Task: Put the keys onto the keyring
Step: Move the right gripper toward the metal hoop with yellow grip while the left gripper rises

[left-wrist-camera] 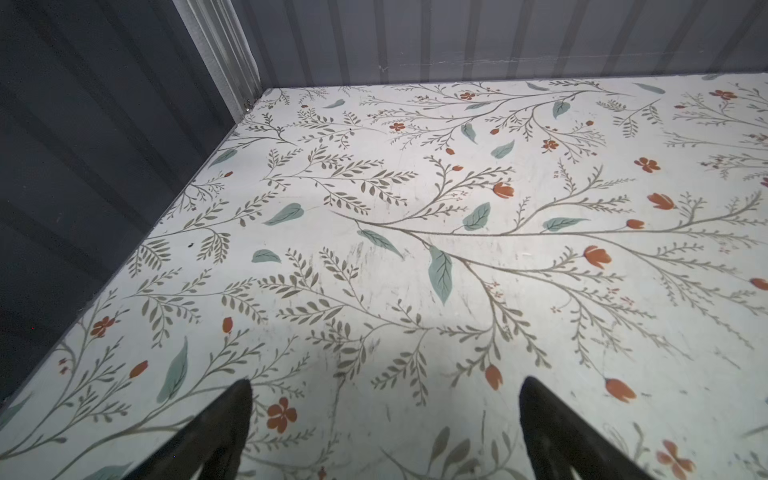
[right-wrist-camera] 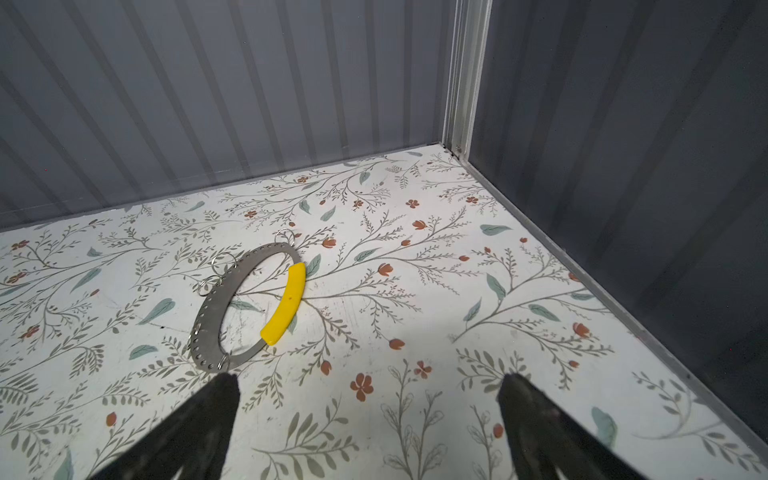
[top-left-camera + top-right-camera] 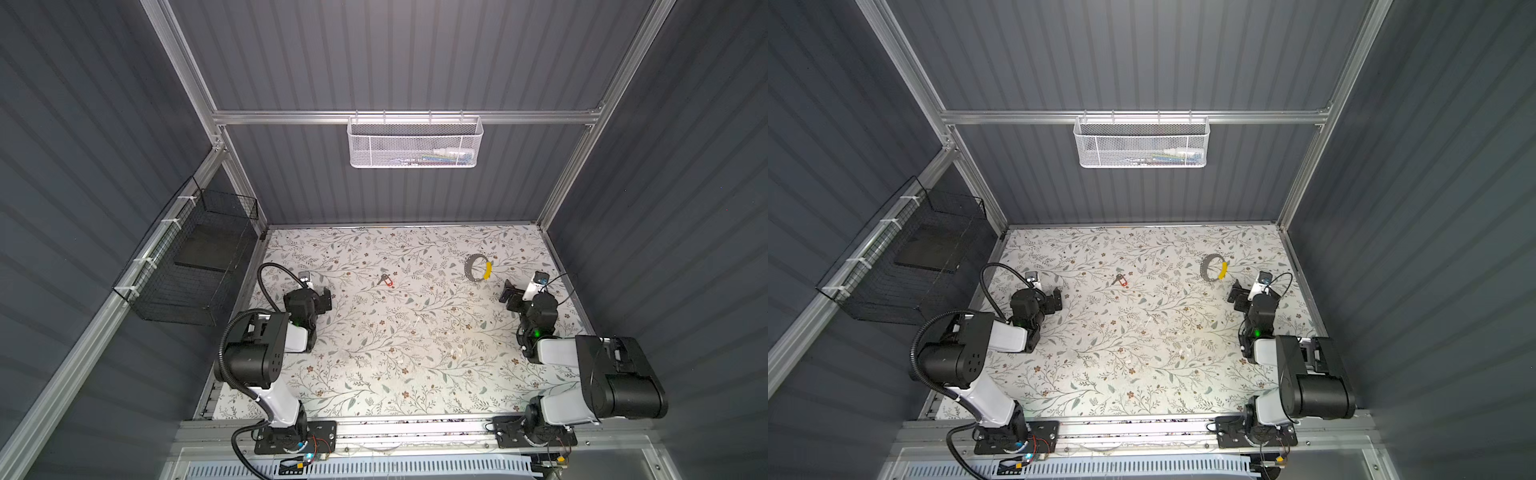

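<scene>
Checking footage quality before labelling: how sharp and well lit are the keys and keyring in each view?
In both top views the keys look tiny and soft, the table washed pale. Right wrist view: keyring crisp, evenly lit; fingers blurred, dark. Left wrist view: neither appears; soft shadow dims the near table.

You have wide free table between the two arms. The keys and the keyring lie flat and well apart, with open room around each. The back wall and the right wall stand beyond the keyring, not touching it.
</scene>
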Robot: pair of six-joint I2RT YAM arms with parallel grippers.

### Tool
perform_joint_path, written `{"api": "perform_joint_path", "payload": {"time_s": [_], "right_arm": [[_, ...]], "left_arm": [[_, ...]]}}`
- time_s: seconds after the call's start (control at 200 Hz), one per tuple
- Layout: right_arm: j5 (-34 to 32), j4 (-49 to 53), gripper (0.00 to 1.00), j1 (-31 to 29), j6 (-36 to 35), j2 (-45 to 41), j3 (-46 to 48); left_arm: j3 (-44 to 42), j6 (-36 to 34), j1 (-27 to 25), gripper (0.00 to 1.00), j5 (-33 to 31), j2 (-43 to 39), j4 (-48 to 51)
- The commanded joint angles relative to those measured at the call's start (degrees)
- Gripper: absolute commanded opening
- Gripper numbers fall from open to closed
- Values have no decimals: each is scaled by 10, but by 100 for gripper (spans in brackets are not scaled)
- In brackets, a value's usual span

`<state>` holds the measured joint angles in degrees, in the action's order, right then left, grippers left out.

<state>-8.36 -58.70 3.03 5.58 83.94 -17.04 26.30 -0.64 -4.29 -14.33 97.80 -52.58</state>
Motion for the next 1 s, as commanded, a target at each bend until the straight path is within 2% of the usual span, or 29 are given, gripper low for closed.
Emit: {"api": "perform_joint_path", "payload": {"time_s": [0.0,0.545,0.675,0.996], "right_arm": [[-6,-11,99,1,5,-3,4],[-5,-11,99,1,4,-4,4],[-6,-12,99,1,3,-3,4],[-6,-11,99,1,4,-4,4]], "left_arm": [[4,6,-1,100,-3,6,-4],[4,6,-1,100,-3,5,-4],[5,-15,-1,100,48,6,0],[8,-15,-1,100,54,5,5]]}}
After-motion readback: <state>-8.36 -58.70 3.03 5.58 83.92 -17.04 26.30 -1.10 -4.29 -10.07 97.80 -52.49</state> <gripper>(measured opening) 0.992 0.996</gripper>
